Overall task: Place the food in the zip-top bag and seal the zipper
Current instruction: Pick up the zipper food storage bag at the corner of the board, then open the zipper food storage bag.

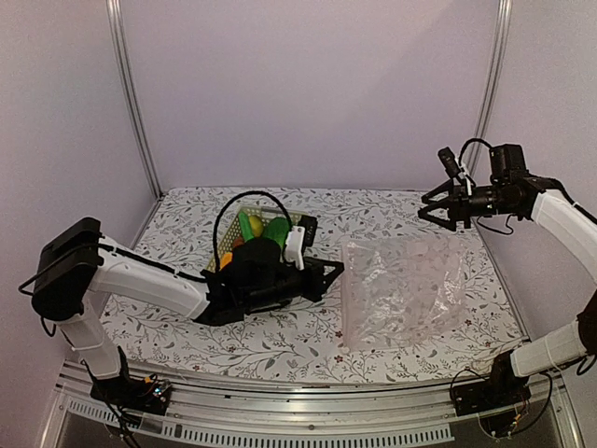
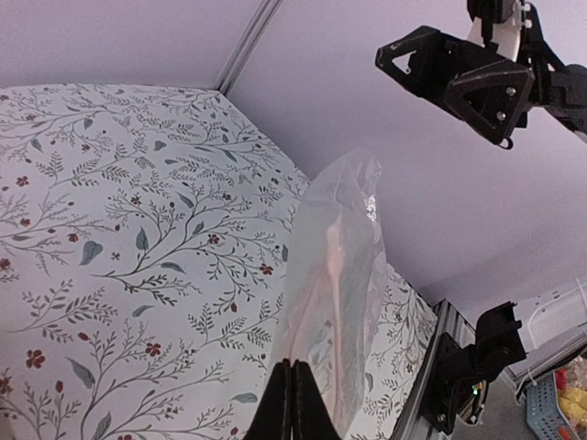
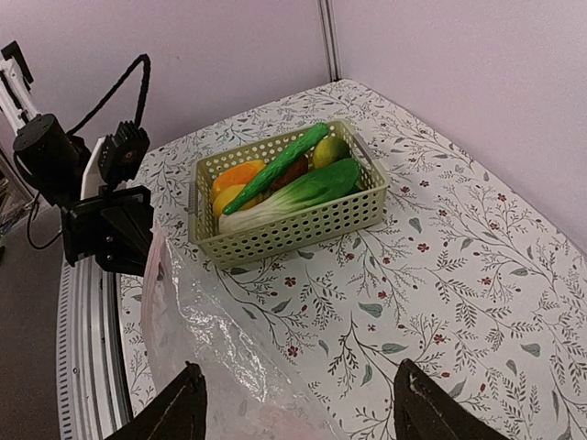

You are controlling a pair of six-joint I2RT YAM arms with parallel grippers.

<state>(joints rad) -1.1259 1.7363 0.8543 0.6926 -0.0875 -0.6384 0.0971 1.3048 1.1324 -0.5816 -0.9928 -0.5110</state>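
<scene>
The clear zip-top bag (image 1: 406, 289) is held in the air above the table at the right, with its pinkish zipper (image 2: 327, 275) strip along the left edge. My left gripper (image 1: 338, 271) is shut on that edge, and the film rises from its fingertips (image 2: 292, 367). The food (image 3: 284, 179) sits in the basket: a cucumber (image 3: 275, 168), a bok choy (image 3: 293, 195), and orange and yellow pieces. My right gripper (image 1: 431, 207) hangs open in the air over the bag's far right corner, with nothing between its fingers (image 3: 188, 403).
The pale green lattice basket (image 3: 303, 220) stands left of the bag, behind my left arm (image 1: 149, 280). Metal frame posts (image 1: 131, 93) stand at the back corners. The table's aluminium front rail (image 1: 298, 392) runs along the near edge.
</scene>
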